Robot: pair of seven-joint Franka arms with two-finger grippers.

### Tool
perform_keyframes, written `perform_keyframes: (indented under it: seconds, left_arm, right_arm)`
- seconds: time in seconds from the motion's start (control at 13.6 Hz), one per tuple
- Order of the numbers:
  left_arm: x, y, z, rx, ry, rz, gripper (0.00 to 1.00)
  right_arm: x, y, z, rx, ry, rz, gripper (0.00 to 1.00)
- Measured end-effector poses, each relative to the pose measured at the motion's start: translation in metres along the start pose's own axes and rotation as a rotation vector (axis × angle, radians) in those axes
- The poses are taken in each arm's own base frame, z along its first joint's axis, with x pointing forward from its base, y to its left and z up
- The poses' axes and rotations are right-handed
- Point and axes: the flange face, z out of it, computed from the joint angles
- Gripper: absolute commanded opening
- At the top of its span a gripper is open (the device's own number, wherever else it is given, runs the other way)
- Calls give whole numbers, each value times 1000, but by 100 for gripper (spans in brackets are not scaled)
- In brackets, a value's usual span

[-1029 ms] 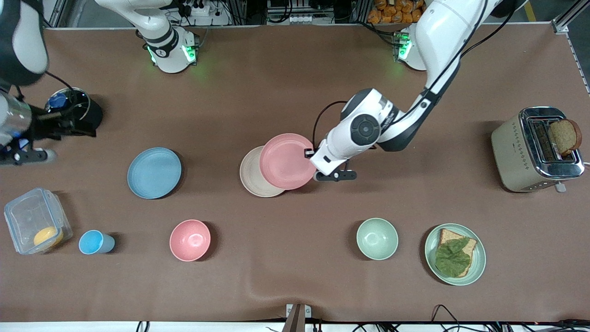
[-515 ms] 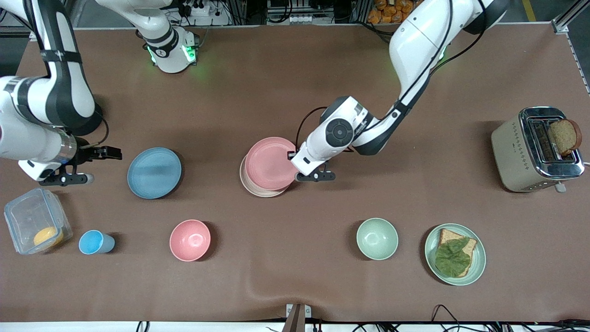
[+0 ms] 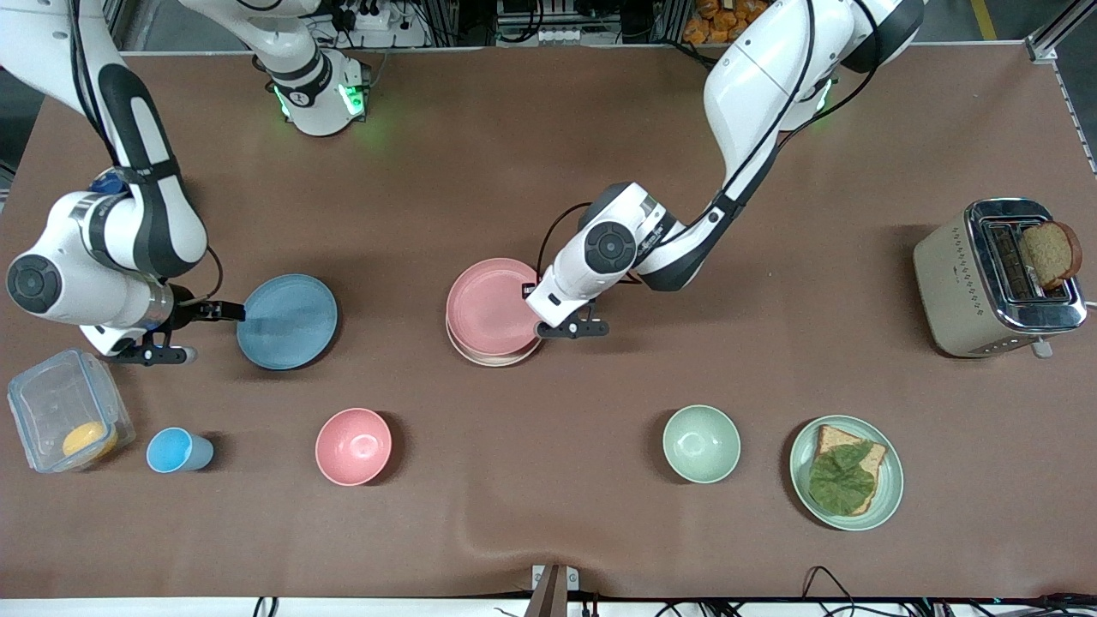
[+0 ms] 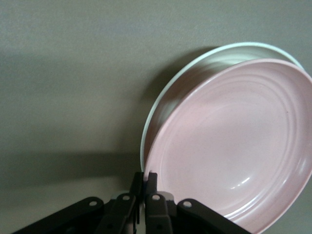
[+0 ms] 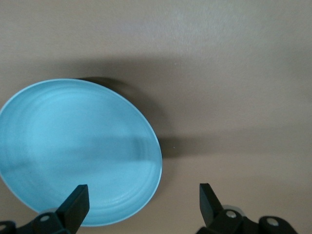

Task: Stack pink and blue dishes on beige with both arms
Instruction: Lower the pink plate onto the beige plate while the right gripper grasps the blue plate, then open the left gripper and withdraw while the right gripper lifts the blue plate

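Left gripper (image 3: 533, 314) pinched shut on rim of flat round matte pink plate (image 3: 490, 307), lowered almost squarely over flat cream-beige plate (image 3: 493, 357), not yet released. Right gripper (image 3: 230, 313) open at edge of flat pastel blue plate (image 3: 287, 321), which lies unlifted toward the right arm's end; blue stacking remains

A robotics lab is showing here, dressed up as a kitchen. Two white arms are bolting to a brown-covered table (image 3: 548, 531), their bases (image 3: 319, 101) glowing green. Aluminium framing (image 3: 1050, 38) and power strips (image 3: 364, 15) are running along the table's edge by the bases, cables trailing off the edge nearest the front camera. A toaster (image 3: 986, 278) is holding bread, and what are probably snack packets (image 3: 728, 21) are sitting on a rack by the framing.
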Motion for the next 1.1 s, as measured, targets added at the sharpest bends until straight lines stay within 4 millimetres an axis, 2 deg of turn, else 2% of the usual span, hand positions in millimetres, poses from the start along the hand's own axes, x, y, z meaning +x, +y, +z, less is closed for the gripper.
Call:
perform_keyframes:
  seconds: [0.22, 0.37, 0.51, 0.59, 0.66, 0.74, 0.96, 1.1]
  left_arm:
    - [4, 3, 6, -7, 0, -2, 0]
    - [6, 4, 8, -7, 4, -2, 0]
    - [7, 4, 10, -4, 8, -2, 0]
    - [7, 4, 10, -2, 10, -1, 22]
    - [8, 3, 10, -1, 12, -2, 56]
    - [8, 3, 10, -2, 14, -2, 100]
    - [13, 6, 3, -14, 28, -8, 100]
    - [20, 12, -17, -38, 58, -8, 100]
  right_arm:
    - [2, 13, 24, 60, -15, 15, 100]
    - [2, 24, 38, 88, -26, 21, 87]
    - [1, 30, 48, 102, -39, 28, 67]
    - [1, 31, 51, 104, -43, 30, 56]
    - [1, 31, 54, 105, -46, 31, 45]
    - [1, 31, 56, 106, -49, 30, 34]
    - [2, 32, 61, 109, -54, 13, 31]
    - [3, 36, 66, 114, -58, 6, 29]
